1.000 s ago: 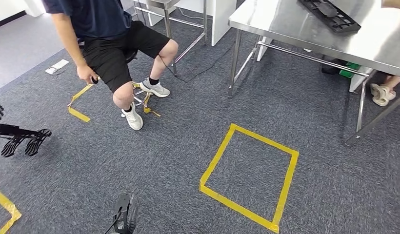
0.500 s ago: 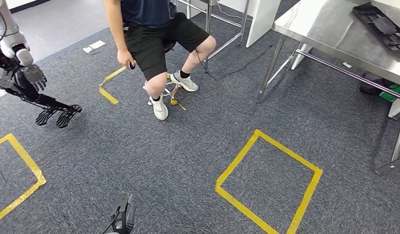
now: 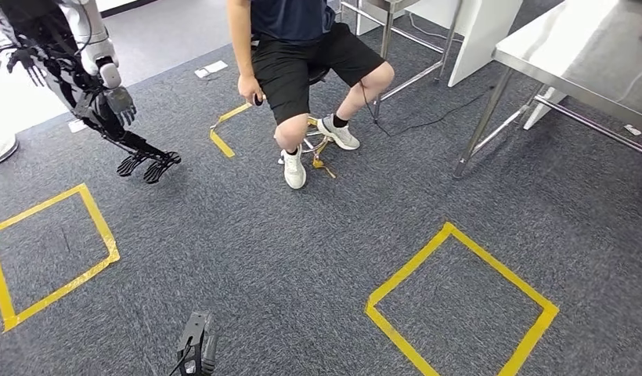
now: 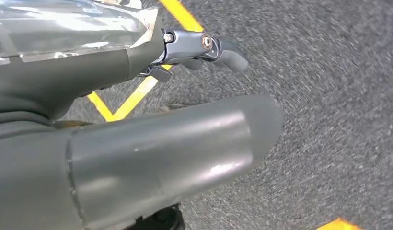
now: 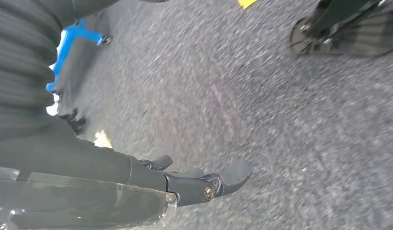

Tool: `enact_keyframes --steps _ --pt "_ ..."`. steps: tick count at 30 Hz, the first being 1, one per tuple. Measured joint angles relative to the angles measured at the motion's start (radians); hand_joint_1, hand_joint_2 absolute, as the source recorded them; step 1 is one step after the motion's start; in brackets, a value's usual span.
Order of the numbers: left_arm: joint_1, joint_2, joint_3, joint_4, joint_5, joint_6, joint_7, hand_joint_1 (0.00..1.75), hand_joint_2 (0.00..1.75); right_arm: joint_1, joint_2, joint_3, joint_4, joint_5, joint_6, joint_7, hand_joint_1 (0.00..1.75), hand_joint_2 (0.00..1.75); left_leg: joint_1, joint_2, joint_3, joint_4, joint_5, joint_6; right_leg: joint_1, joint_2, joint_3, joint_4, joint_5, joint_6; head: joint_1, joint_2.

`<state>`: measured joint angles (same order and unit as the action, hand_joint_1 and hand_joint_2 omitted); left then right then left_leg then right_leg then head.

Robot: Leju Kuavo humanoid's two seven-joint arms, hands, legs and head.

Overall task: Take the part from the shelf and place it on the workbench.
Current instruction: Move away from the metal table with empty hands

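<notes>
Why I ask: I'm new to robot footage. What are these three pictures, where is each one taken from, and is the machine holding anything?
They come from one walking humanoid robot with two arms and many-fingered hands. The wide picture is its head camera, looking forward and down at grey carpet marked with yellow tape squares. A person sits on a stool, a steel workbench stands at the far right, and what looks like a second robot stands at the far left. The two close pictures come from cameras at the wrists, just behind the left hand and the right hand, both hanging over the carpet. Neither hand holds anything.
</notes>
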<state>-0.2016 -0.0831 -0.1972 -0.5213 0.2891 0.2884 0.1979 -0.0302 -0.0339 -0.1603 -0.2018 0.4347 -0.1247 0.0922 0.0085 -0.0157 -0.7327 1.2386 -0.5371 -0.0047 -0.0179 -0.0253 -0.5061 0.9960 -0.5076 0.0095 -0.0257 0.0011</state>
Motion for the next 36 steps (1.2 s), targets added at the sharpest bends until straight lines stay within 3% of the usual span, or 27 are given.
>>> enact_keyframes --steps 1,2,3,4,6,7,8,10,11,12,14,16,17,18,19,21,23,25,26,28,30,32,34,36 --pt "0.002 -0.001 0.0 0.0 0.0 0.0 0.0 0.0 0.0 0.002 -0.001 0.0 0.0 0.0 0.0 0.0 0.0 1.75 0.001 0.007 -0.019 0.049 -0.018 -0.001 0.003 -0.015 -0.001 0.0 0.0 0.0 0.0 0.0" --pt "0.005 -0.001 0.0 0.0 0.001 0.0 0.0 0.0 0.0 0.003 -0.001 0.0 0.0 0.0 0.0 0.0 0.0 1.75 0.002 0.011 -0.021 0.064 -0.017 -0.002 0.005 -0.03 -0.002 0.0 0.0 0.0 0.0 0.0" --pt "0.008 -0.001 0.0 0.0 0.001 0.0 0.0 0.0 0.0 0.002 -0.001 0.0 0.0 0.001 0.0 -0.001 0.0 1.75 0.002 0.016 -0.001 0.037 0.0 0.0 0.006 -0.044 -0.002 0.0 -0.001 0.0 0.0 0.0" --pt "0.009 -0.001 0.0 0.0 0.001 -0.001 0.0 0.0 0.0 0.001 0.0 0.0 0.0 0.001 0.0 -0.001 0.0 1.75 0.002 0.027 0.038 -0.024 0.028 0.003 0.006 -0.056 -0.001 0.0 -0.001 -0.001 0.0 0.0" --pt "0.009 -0.001 0.001 -0.004 0.001 -0.001 0.0 0.0 0.0 -0.001 0.0 0.0 0.0 0.001 0.001 -0.001 0.0 1.75 -0.005 0.077 0.119 -0.163 0.069 0.016 0.013 -0.077 0.002 0.001 -0.005 0.003 0.0 0.0" --pt "0.008 0.0 0.001 -0.006 0.001 -0.002 0.0 0.0 0.0 -0.002 0.0 0.0 0.0 0.001 0.002 -0.001 0.0 1.75 -0.01 0.094 0.141 -0.202 0.077 0.023 0.017 -0.088 0.003 0.001 -0.006 0.006 0.002 0.0" --pt "0.007 0.0 0.001 -0.008 0.002 -0.002 0.0 0.0 0.0 -0.003 0.0 0.0 0.0 0.001 0.002 -0.001 0.0 1.75 -0.015 0.101 0.148 -0.219 0.078 0.029 0.02 -0.098 0.005 0.001 -0.008 0.009 0.004 0.0" --pt "0.009 0.001 0.002 -0.009 0.002 -0.002 0.0 0.0 0.0 -0.007 0.0 0.0 0.0 0.0 0.003 -0.001 0.0 1.75 -0.016 0.073 0.144 -0.225 0.085 0.042 0.022 -0.117 0.006 -0.001 -0.01 0.017 0.006 0.0" --pt "0.01 0.001 0.002 -0.009 0.002 -0.002 0.0 0.0 0.0 -0.008 0.0 0.0 0.0 0.0 0.003 -0.002 0.0 1.75 -0.014 0.061 0.144 -0.231 0.09 0.049 0.021 -0.105 0.004 0.005 -0.016 0.02 0.007 0.0" --pt "0.009 0.001 0.003 -0.01 0.002 -0.002 0.0 0.0 0.0 -0.008 0.0 0.0 0.0 0.0 0.003 -0.002 0.0 1.75 -0.011 0.049 0.145 -0.237 0.096 0.056 0.02 -0.078 -0.006 0.028 -0.03 0.022 0.007 0.0" --pt "0.008 -0.001 0.004 -0.011 0.002 -0.002 0.0 0.0 0.0 -0.005 0.001 0.0 0.0 0.0 0.003 -0.002 0.0 1.75 -0.007 0.022 0.141 -0.242 0.104 0.066 0.015 -0.008 -0.056 0.139 -0.084 0.017 0.012 0.0" --pt "0.009 -0.003 0.005 -0.011 0.002 -0.003 0.0 0.0 0.0 -0.001 0.0 0.0 0.0 0.0 0.003 -0.003 0.0 1.75 -0.006 -0.009 0.136 -0.242 0.109 0.069 0.013 0.019 -0.118 0.269 -0.131 0.015 0.015 0.0" --pt "0.011 -0.003 0.005 -0.011 0.002 -0.003 0.0 0.0 0.0 0.001 0.0 0.0 0.0 -0.001 0.003 -0.003 0.0 1.75 -0.006 -0.025 0.134 -0.241 0.111 0.068 0.012 0.022 -0.134 0.299 -0.136 0.019 0.015 0.0" --pt "0.012 -0.003 0.005 -0.011 0.002 -0.003 0.0 0.0 0.0 0.002 0.0 0.0 0.0 -0.001 0.003 -0.003 0.0 1.75 -0.006 -0.04 0.133 -0.241 0.113 0.066 0.009 0.023 -0.132 0.29 -0.126 0.028 0.015 0.0" --pt "0.013 -0.003 0.005 -0.011 0.002 -0.003 0.0 0.0 0.0 0.003 0.0 0.0 0.0 -0.001 0.003 -0.003 0.0 1.75 -0.005 -0.055 0.133 -0.24 0.115 0.063 0.005 0.027 -0.111 0.244 -0.102 0.039 0.015 0.0" --pt "0.012 -0.002 0.006 -0.011 0.002 -0.003 0.0 0.0 0.0 0.003 0.0 0.0 0.0 -0.001 0.003 -0.003 0.0 1.75 -0.006 -0.082 0.129 -0.234 0.116 0.053 -0.005 0.065 -0.047 0.101 -0.044 0.058 0.016 0.0" --pt "0.012 -0.002 0.006 -0.012 0.0 -0.003 0.001 0.0 0.0 0.003 0.001 0.0 0.0 -0.001 0.003 -0.003 0.0 1.75 -0.007 -0.103 0.123 -0.228 0.118 0.041 -0.009 0.099 -0.011 0.017 -0.014 0.054 0.016 0.0" --pt "0.013 -0.001 0.007 -0.012 -0.001 -0.002 0.002 0.0 0.0 0.002 0.001 0.0 0.001 -0.001 0.003 -0.003 0.0 1.75 -0.004 -0.123 0.117 -0.23 0.123 0.026 -0.005 0.086 -0.008 0.008 -0.008 0.033 0.015 0.0" --pt "0.014 0.001 0.007 -0.012 -0.002 -0.002 0.002 0.0 0.0 0.001 0.002 0.0 0.001 -0.001 0.003 -0.003 0.0 1.75 -0.002 -0.122 0.112 -0.227 0.122 0.021 -0.005 0.073 -0.005 0.007 -0.005 0.025 0.014 0.0" --pt "0.016 0.003 0.008 -0.012 -0.005 0.001 0.003 0.0 0.0 0.001 0.004 0.0 0.001 -0.001 0.003 -0.003 0.0 1.75 -0.002 -0.076 0.086 -0.176 0.087 0.014 -0.007 0.047 -0.002 0.003 0.002 0.008 0.009 0.0" --pt "0.015 0.002 0.008 -0.012 -0.006 0.006 0.002 0.0 0.0 0.005 0.004 0.0 0.001 0.001 0.003 -0.003 0.0 1.75 -0.004 -0.013 0.03 -0.052 0.014 0.011 -0.002 0.02 -0.004 0.003 0.003 -0.001 0.004 0.0" --pt "0.019 0.001 0.008 -0.013 -0.006 0.009 0.001 0.0 0.0 0.008 0.003 0.0 0.001 0.003 0.003 -0.003 0.0 1.75 -0.001 0.008 -0.018 0.054 -0.026 0.008 0.004 -0.013 -0.005 0.003 0.002 -0.004 0.004 0.0" --pt "0.024 0.0 0.008 -0.013 -0.005 0.009 0.001 0.0 0.0 0.008 0.004 0.0 0.001 0.004 0.003 -0.003 0.0 1.75 0.001 0.012 -0.02 0.065 -0.017 0.008 0.006 -0.034 -0.006 0.004 0.0 -0.005 0.004 0.0" --pt "0.026 0.0 0.008 -0.013 -0.005 0.009 0.001 0.0 0.0 0.008 0.004 0.0 0.001 0.005 0.003 -0.003 0.0 1.75 0.001 0.014 -0.01 0.049 -0.005 0.009 0.006 -0.04 -0.005 0.004 0.0 -0.005 0.004 0.0"
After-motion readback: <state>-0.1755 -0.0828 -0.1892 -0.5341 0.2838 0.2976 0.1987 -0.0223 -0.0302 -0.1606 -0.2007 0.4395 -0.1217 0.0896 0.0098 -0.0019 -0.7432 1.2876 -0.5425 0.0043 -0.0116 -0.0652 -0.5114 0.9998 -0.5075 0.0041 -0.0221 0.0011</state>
